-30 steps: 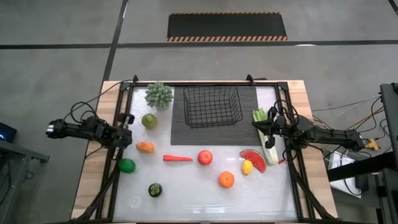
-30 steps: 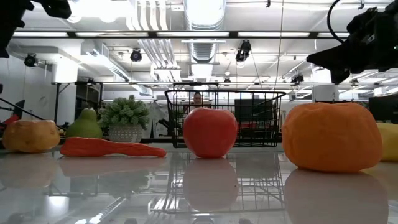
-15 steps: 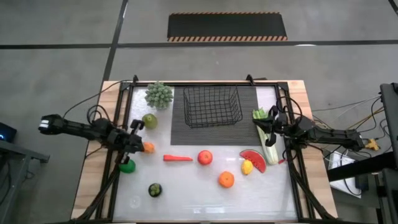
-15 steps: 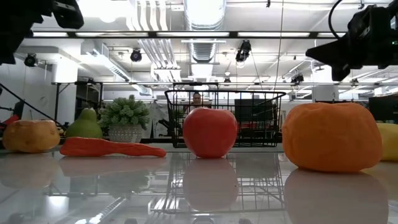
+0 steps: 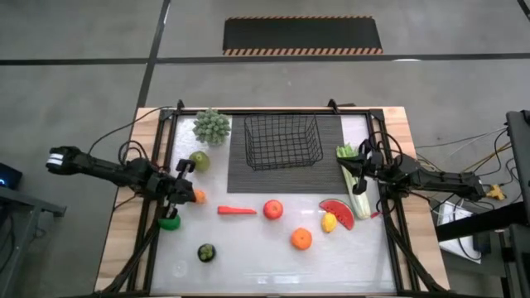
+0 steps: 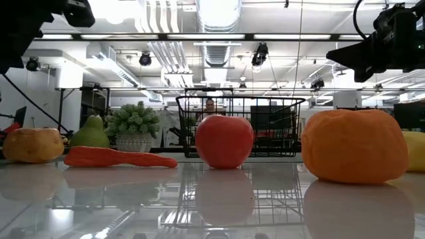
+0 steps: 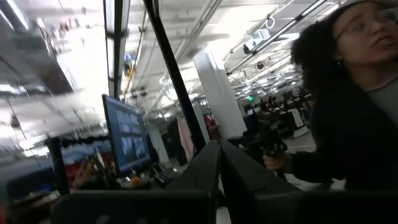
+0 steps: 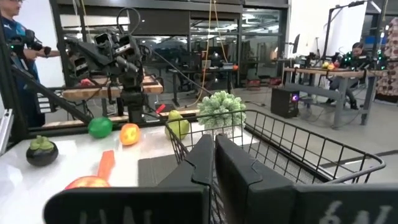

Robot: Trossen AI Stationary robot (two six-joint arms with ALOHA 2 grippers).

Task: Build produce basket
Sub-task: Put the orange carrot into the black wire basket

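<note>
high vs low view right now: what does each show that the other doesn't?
High only: celery, watermelon slice, lime, dark round fruit, ribbed mat, both arms whole. Low only: the room behind, ceiling lights, a person seen through the basket. Both: basket, red apple, orange, carrot.

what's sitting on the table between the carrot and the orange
In the high view, the red apple lies between the carrot and the orange; the low view shows the same order.
</note>
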